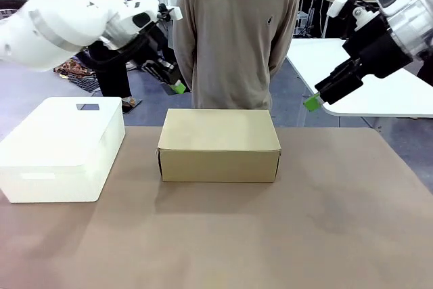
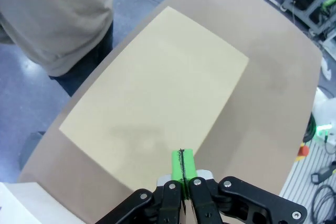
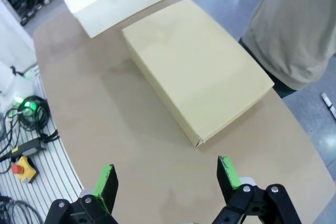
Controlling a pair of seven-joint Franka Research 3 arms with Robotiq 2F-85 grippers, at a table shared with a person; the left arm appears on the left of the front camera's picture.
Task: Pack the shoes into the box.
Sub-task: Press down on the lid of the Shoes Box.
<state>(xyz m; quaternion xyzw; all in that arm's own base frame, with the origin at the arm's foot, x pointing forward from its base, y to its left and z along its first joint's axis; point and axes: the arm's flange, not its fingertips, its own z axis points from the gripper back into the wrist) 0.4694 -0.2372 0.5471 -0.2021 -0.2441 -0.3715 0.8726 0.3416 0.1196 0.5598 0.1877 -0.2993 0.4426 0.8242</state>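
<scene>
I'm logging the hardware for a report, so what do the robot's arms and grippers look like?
Both arms have glossy white rounded shells. The left gripper and right gripper are black, built from bolted linkages with silver screw heads, and carry bright green finger pads. A black cable runs along the left arm.

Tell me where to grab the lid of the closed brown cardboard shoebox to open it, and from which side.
Take the plain brown cardboard shoebox by the lid's front lip, coming from the robot's side. The lid lies flat and shut, so its top gives no hold; a seam along the near face and the corner notch suggest the free edge is there, though the hinge side isn't visible. The open right gripper suits this better than the shut left gripper.
</scene>
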